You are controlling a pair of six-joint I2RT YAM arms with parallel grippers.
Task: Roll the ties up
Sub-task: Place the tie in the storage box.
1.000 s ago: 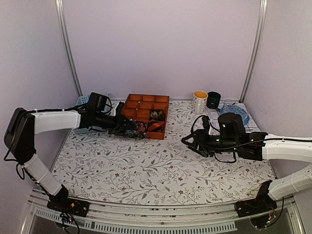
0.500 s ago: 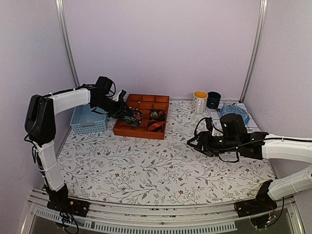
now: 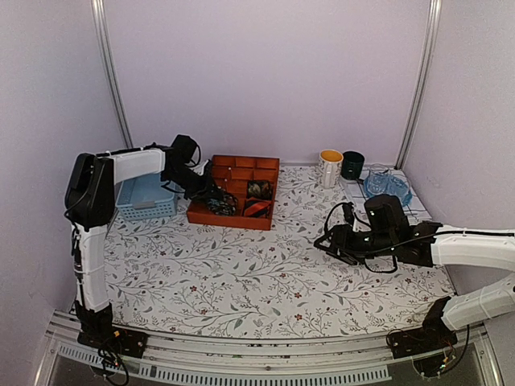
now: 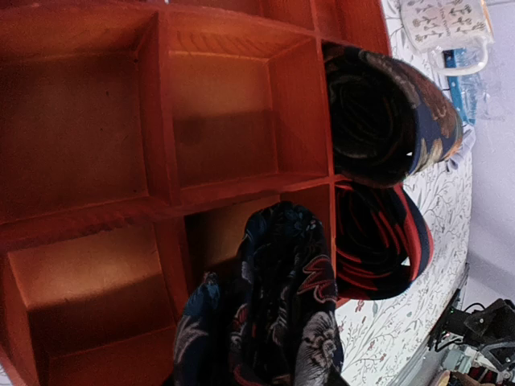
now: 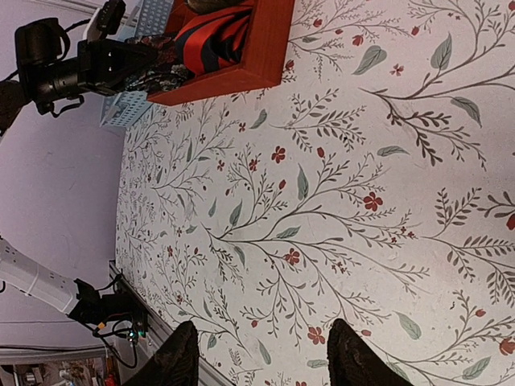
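From above: reaching toward the far left corner of the table with the left gripper [image 3: 216, 199], clamped on a floral tie [image 3: 220, 204] at the tray [image 3: 241, 223]. Parked nearer the right edge, well apart from the tray, the right gripper [image 3: 331, 241].

Through the left wrist: looking down on the tie [image 4: 278, 322], bunched rather than neatly wound, above the near middle cell of the tray [image 4: 165, 201]. Already seated in the right-hand cells, a dark coil [image 4: 386, 112] and, just beside the held one, a red coil [image 4: 378, 241]. No sight of the fingers behind the cloth, so the clamp judged from how the tie hangs.

Through the right wrist: jaws spread on the right gripper [image 5: 265, 362], nothing between them, bare table below; far off, the tray's corner [image 5: 265, 48] with the red coil [image 5: 213, 36].

Likely trouble: letting go too high and having the loose roll spring open; snagging a fold on a divider and leaving it draped across two cells; nudging the red coil out of shape when lowering so close to it; dragging cloth back out on retreat if caught on a finger.
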